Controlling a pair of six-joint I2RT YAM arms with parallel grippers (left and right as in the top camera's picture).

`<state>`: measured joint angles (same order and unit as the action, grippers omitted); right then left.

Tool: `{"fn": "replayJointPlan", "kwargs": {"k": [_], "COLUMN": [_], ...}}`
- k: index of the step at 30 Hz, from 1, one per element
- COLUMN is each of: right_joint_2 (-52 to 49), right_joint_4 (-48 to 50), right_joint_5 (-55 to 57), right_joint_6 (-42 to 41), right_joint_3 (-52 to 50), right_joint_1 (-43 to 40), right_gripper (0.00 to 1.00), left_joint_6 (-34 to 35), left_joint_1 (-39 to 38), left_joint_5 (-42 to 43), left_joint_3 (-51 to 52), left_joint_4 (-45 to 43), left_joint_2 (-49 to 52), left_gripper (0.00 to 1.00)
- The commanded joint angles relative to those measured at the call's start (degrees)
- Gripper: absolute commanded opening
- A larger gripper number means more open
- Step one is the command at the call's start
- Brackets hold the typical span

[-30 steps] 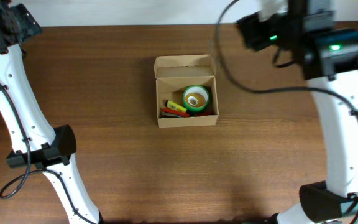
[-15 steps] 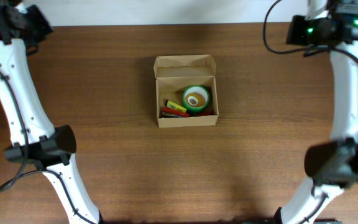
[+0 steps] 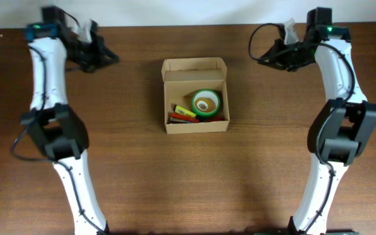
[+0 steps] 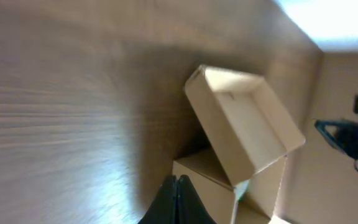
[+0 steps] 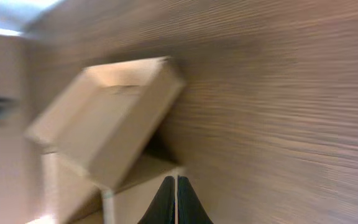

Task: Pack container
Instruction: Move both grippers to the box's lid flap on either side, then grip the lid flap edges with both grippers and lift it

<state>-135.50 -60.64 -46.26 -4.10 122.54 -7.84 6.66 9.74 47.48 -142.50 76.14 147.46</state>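
Observation:
The container (image 3: 195, 126), a tan cardboard box, stands at the table's middle with its lid flap (image 3: 194, 66) open toward the back. Inside lie a green tape roll (image 3: 206, 102) and yellow and red markers (image 3: 183, 114). My left gripper (image 3: 113, 59) hangs left of the flap, apart from the box, shut and empty. My right gripper (image 3: 256, 57) hangs to the flap's right, also shut and empty. In the left wrist view the shut fingertips (image 4: 176, 181) point at the container (image 4: 207, 190) below its flap (image 4: 244, 121). The right wrist view shows the same: gripper (image 5: 176, 181), flap (image 5: 107, 118).
Brown wooden table (image 3: 129, 170) all around the box. Both white arms rise from the front edge and arch toward the back, the left arm (image 3: 51, 130) and the right arm (image 3: 341, 124). The table's back edge (image 3: 175, 26) lies just behind the grippers.
Both arms have swung in from the back corners, so that their grippers now point inward at the box from either side. The box and its contents have not moved.

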Motion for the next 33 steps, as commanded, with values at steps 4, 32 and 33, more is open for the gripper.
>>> {"fn": "replayJointPlan", "kwargs": {"k": [4,32,33], "right_joint_2": [-5.1,-6.5,-6.5], "right_joint_4": [-2.7,5.7,5.7], "right_joint_5": [-12.3,-11.8,-11.8], "right_joint_6": [-2.4,-3.9,-3.9], "right_joint_3": [-0.2,-12.2,-12.2], "right_joint_1": [0.0,7.8,7.9], "right_gripper": [0.04,0.04,0.04], "left_joint_6": [-6.6,-9.2,-9.7], "left_joint_1": [-4.3,-11.3,-11.3], "left_joint_5": [7.5,7.7,9.4], "left_joint_3": [0.2,0.3,0.3], "left_joint_4": [4.2,4.4,4.3], "left_joint_2": [5.8,10.7,11.2], "left_gripper": [0.01,0.02,0.02]}}
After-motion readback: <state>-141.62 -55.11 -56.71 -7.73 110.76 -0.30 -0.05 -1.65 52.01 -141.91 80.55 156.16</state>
